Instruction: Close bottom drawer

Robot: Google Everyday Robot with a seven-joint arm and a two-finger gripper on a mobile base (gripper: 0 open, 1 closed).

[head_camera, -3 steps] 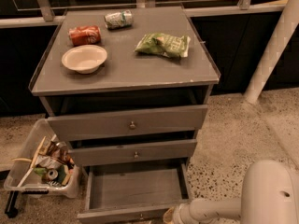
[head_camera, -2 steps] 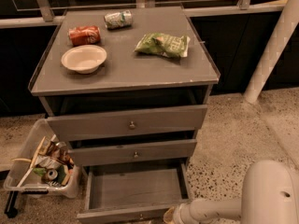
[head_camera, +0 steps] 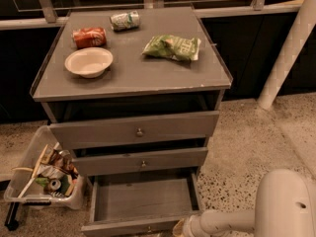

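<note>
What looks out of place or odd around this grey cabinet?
The bottom drawer stands pulled far out and is empty. On the cabinet top, the red can and the silver can lie on their sides. The gripper is at that drawer's front.

Grey: bottom drawer (head_camera: 140, 200), counter (head_camera: 148, 80). Cream: bowl (head_camera: 89, 62). Red can (head_camera: 89, 36); silver-green can (head_camera: 125, 20); green bag (head_camera: 172, 48). Floor (head_camera: 247, 147) beige, dark-speckled. Off-white end effector (head_camera: 179, 229) at lower edge, just beside the drawer's front.
</note>
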